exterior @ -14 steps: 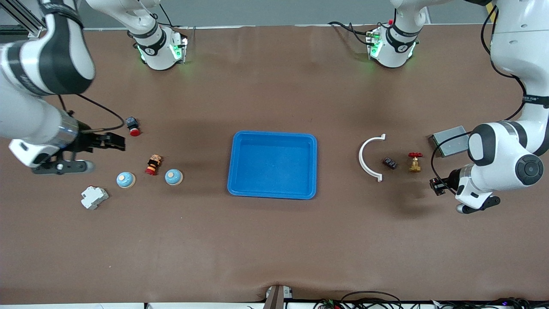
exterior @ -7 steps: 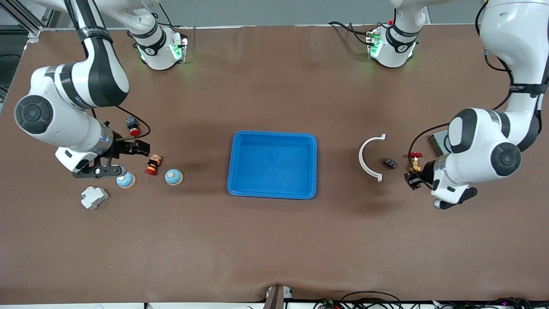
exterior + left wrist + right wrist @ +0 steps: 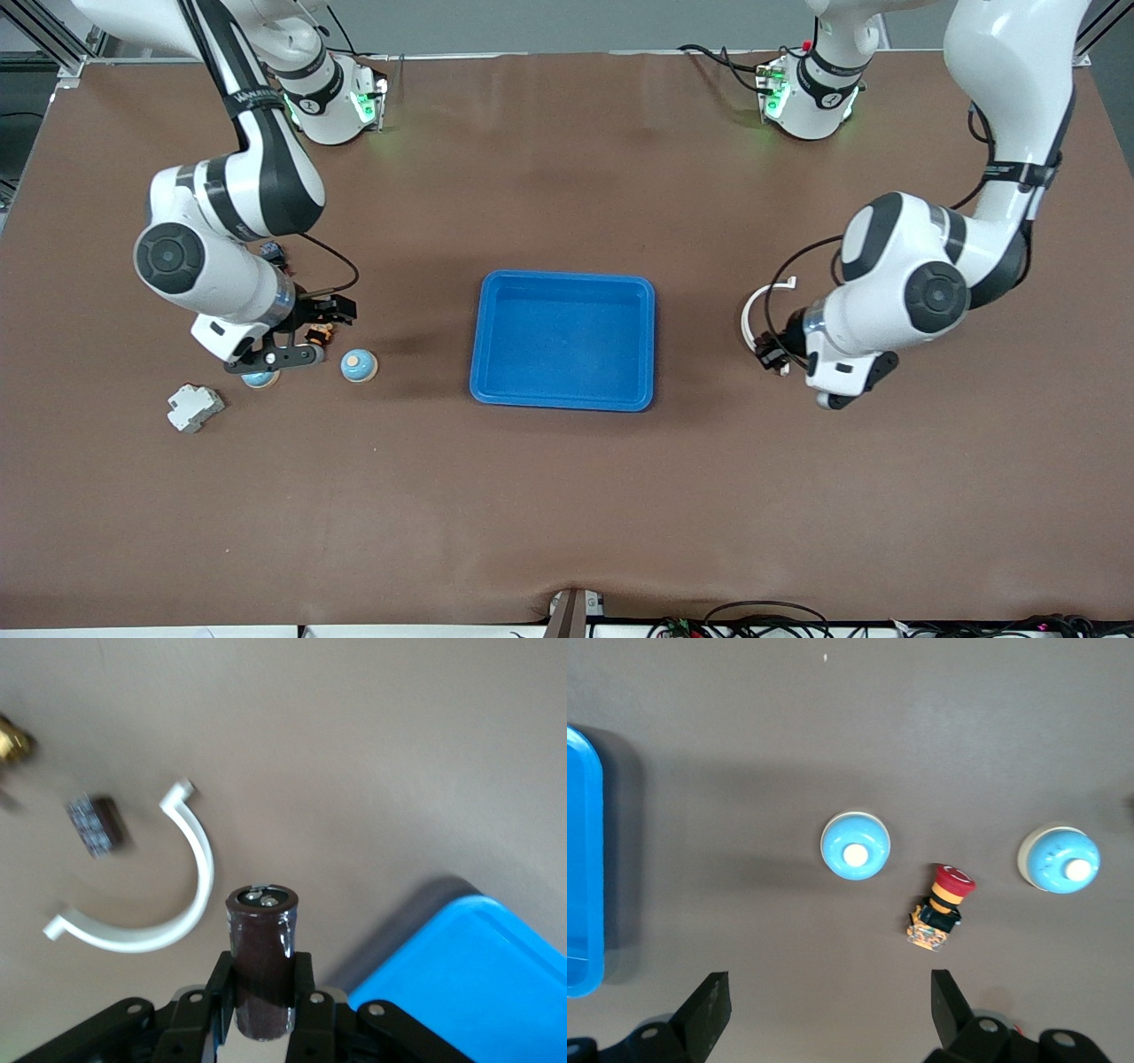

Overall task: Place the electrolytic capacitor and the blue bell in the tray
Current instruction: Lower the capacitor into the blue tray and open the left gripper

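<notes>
The electrolytic capacitor (image 3: 262,961), a dark brown cylinder with a silver top, sits upright between the jaws of my left gripper (image 3: 263,992), which is shut on it. That left gripper (image 3: 769,354) hangs over the white curved clip (image 3: 182,890), a short way from the blue tray (image 3: 563,340) (image 3: 478,983). My right gripper (image 3: 828,1001) (image 3: 339,308) is open and empty above the table close to a blue bell (image 3: 855,846) (image 3: 359,364). A second blue bell (image 3: 1060,859) (image 3: 259,380) lies partly under the right hand.
A red-capped push button (image 3: 939,908) lies between the two bells. A white breaker block (image 3: 194,408) sits nearer the camera at the right arm's end. Beside the clip (image 3: 751,312) lie a small black part (image 3: 93,824) and a brass valve (image 3: 9,740).
Both arms have swung in toward the tray. The left gripper carried the capacitor from past the valve to over the clip. The right gripper moved from outside the bells to above them.
</notes>
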`<state>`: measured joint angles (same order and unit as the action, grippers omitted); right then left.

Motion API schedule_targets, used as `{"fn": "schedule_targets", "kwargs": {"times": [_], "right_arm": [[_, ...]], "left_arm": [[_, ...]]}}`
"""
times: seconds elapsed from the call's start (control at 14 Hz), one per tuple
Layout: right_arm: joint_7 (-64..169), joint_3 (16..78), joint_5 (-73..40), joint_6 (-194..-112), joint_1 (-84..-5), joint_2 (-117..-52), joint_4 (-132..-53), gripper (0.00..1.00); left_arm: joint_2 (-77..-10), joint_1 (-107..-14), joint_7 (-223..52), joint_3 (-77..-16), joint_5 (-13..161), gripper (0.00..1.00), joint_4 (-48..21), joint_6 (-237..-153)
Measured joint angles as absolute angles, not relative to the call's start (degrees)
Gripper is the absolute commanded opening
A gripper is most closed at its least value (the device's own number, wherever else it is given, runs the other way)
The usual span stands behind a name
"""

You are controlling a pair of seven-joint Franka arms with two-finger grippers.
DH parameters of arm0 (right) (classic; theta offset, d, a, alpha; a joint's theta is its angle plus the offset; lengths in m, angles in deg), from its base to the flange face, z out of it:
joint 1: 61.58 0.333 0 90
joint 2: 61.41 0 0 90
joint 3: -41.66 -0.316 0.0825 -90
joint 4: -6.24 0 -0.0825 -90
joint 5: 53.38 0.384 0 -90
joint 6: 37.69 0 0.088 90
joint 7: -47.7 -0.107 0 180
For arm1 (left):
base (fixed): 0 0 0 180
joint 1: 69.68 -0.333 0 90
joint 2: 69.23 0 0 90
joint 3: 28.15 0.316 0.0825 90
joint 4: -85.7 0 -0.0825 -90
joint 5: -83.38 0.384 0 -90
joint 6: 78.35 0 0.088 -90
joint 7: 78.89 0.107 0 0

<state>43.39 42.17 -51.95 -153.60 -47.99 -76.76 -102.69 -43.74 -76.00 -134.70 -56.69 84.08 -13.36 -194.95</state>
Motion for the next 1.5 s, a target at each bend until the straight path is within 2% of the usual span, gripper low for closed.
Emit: {"fn": "schedule_targets", "kwargs": {"times": [0.36, 0.79, 1.22, 1.5], "right_arm": [[43.4, 42.1, -51.9, -158.0, -45.8, -80.5, -102.8, 1.00], [43.8, 42.3, -52.0, -160.7, -44.0, -81.9, -103.1, 1.00], [62.1, 43.1, -52.1, -168.7, -47.2, -82.9, -106.5, 1.00], [71.5, 42.9, -52.3, -169.7, -46.8, -83.0, -107.4, 1.00]], "left_arm": [[-43.4, -67.7, -149.7, -56.8, 84.1, 0.00, -12.4, -195.8], [-39.7, -61.6, -165.9, -56.8, 84.1, 0.00, -11.8, -201.6], [-34.7, -57.6, -176.9, -56.7, 84.1, 0.00, -11.7, -208.7], [-30.4, -56.1, -179.4, -56.2, 84.1, 0.00, -11.7, -211.7]]}}
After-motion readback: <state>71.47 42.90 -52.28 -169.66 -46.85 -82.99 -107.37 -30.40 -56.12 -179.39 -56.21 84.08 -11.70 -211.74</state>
